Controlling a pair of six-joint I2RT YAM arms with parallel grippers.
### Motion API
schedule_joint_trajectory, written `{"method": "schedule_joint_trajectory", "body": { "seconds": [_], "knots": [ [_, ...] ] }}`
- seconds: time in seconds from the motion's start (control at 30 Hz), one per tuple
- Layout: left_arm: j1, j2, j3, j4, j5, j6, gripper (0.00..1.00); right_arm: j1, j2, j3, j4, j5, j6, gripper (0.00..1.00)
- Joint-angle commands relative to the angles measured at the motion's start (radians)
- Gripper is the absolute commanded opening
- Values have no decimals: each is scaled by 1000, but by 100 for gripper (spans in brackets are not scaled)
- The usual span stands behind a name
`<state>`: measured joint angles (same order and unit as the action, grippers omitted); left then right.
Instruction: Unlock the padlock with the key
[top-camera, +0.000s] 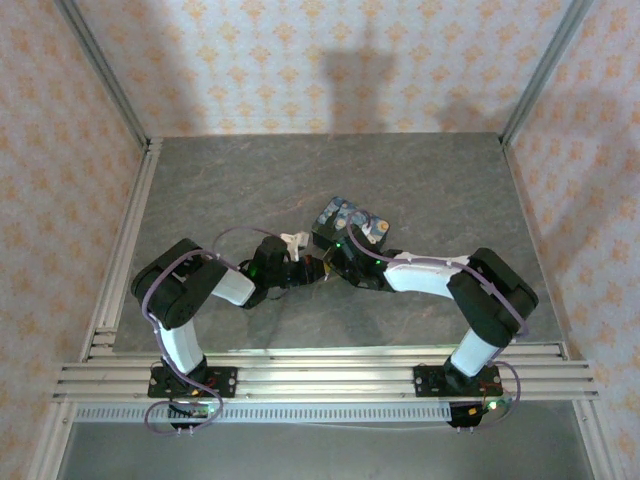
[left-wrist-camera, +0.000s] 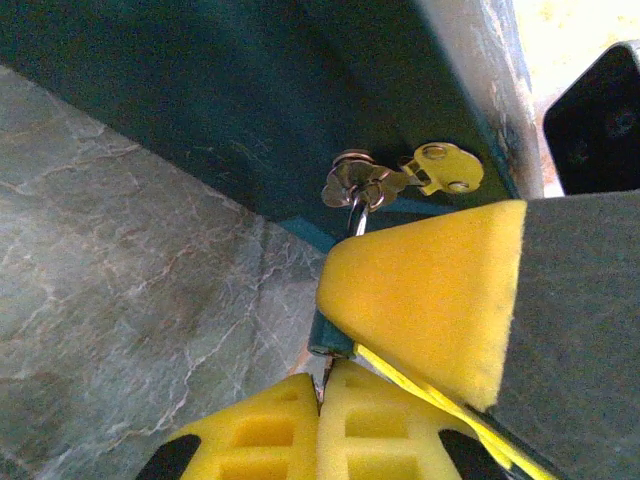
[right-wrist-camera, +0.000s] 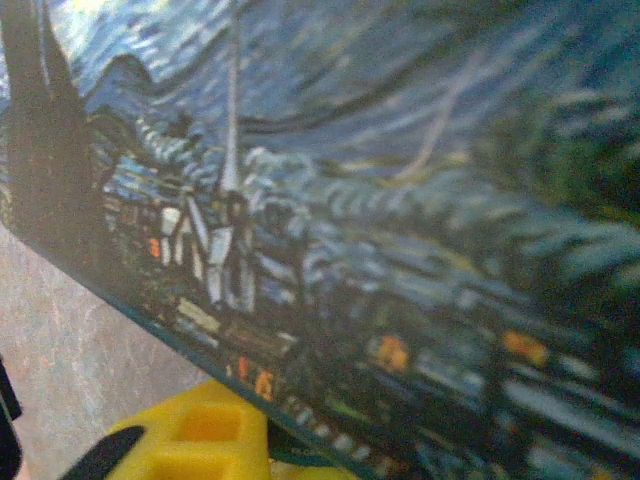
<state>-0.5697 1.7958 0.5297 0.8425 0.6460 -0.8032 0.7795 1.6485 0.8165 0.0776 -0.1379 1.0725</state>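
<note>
Both arms fold inward; left gripper (left-wrist-camera: 326, 358) pinches the key below the padlock. Right gripper (top-camera: 347, 250) meets the tin (right-wrist-camera: 400, 200); its grip is unclear.

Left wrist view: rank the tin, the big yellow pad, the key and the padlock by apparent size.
1. tin, largest.
2. yellow pad, though nearness to the camera inflates it.
3. key and padlock: both tiny; the padlock is mostly hidden behind the pad, so I leave them unranked.
</note>
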Motion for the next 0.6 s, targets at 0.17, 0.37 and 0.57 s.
{"method": "schedule_joint_trajectory", "body": {
  "seconds": [0.17, 0.37, 0.57],
  "knots": [
    [-13, -96, 26, -111, 46, 76, 0, 5, 4, 35, -92, 26, -20, 3],
    [-14, -158, 20, -192, 40, 122, 7, 5, -8, 34, -94, 28, -17, 0],
    [-13, -176, 18, -227, 30, 147, 0, 4, -5, 21, -64, 19, 1, 0]
  ]
}}
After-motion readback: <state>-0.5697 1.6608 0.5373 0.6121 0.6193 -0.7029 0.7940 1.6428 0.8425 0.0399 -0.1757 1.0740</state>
